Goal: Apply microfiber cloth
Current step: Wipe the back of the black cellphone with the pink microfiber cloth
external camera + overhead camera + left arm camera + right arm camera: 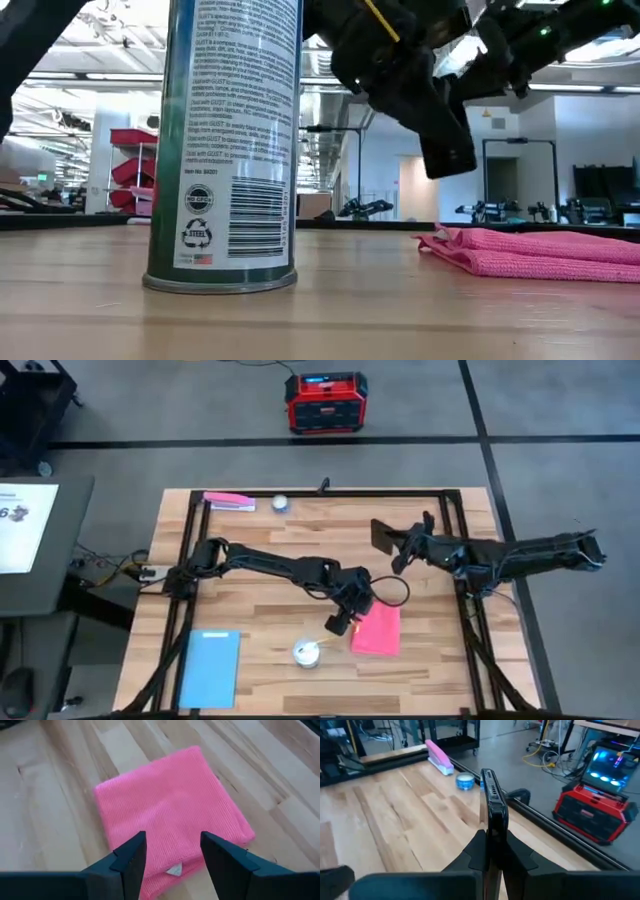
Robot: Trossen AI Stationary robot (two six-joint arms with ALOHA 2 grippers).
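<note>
The microfiber cloth (376,630), pink and folded, lies flat on the table right of centre; its layered edge shows in the low view (540,250). My left gripper (172,862) hangs open just above the cloth's near-left edge (338,622), with one finger on either side of a small white tag, clear of the cloth in the low view (445,140). My right gripper (492,852) is farther back on the right, shut on a black phone (384,537). My right gripper pinches the phone's two flat faces (492,837) between its two fingers, at the end nearest the wrist. The fingers come roughly level from the table's right side. The phone stands on edge, reaching out past the fingertips, lifted clear of the table.
A green spray can (222,150) stands upright left of the cloth (307,652). A light-blue rectangle (210,665) lies at the near left. A pink stapler-like object and a small round tin (281,503) sit at the far edge. Black frame rails (470,620) border the table.
</note>
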